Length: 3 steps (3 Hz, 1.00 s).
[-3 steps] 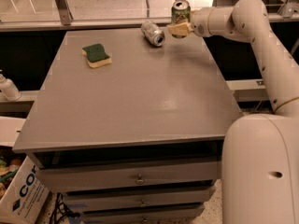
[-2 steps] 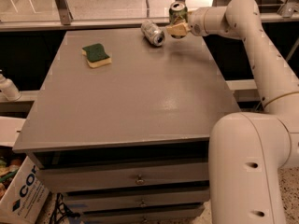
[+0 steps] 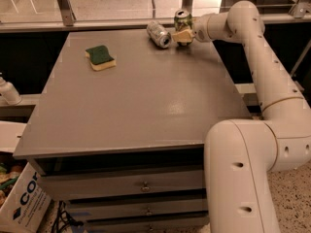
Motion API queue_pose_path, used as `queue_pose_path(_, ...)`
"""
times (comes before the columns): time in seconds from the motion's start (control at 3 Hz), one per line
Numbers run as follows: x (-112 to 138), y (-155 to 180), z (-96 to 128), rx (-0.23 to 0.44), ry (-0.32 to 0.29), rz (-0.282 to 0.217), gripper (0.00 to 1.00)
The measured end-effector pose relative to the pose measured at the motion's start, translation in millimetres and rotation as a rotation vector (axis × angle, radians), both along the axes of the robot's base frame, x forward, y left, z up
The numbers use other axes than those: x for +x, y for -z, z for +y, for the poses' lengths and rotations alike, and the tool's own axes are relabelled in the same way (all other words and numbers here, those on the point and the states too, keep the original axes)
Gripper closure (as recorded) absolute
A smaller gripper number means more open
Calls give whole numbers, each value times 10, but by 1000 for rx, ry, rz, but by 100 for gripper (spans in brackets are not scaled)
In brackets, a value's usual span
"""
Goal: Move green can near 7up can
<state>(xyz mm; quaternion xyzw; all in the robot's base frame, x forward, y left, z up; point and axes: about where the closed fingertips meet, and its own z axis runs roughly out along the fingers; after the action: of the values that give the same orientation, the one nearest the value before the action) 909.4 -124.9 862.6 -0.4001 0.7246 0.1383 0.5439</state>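
Observation:
The green can (image 3: 182, 19) stands upright at the far edge of the grey table (image 3: 136, 101), right of centre. The 7up can (image 3: 159, 34), silver-grey, lies on its side just left of it, shiny end toward me. My gripper (image 3: 182, 35) reaches in from the right, and its tan fingers (image 3: 184, 36) are shut on the lower part of the green can. The two cans are a small gap apart.
A green and yellow sponge (image 3: 100, 57) lies on the table's far left part. A white bottle (image 3: 8, 92) stands on a ledge to the left. A cardboard box (image 3: 22, 205) sits on the floor at lower left. Drawers (image 3: 142, 184) are below the tabletop.
My gripper has moved a little to the left with the green can, bringing it closer to the 7up can. The 7up can and the sponge have not moved.

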Motion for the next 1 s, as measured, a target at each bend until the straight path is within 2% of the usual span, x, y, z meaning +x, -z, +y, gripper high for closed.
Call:
queue_pose_path(0.33, 24, 116, -4, -1, 15, 42, 100)
queue_pose_path(0.67, 7, 178, -14, 4, 26, 85, 82)
queue_pose_path(1.0, 7, 154, -14, 4, 26, 85, 59)
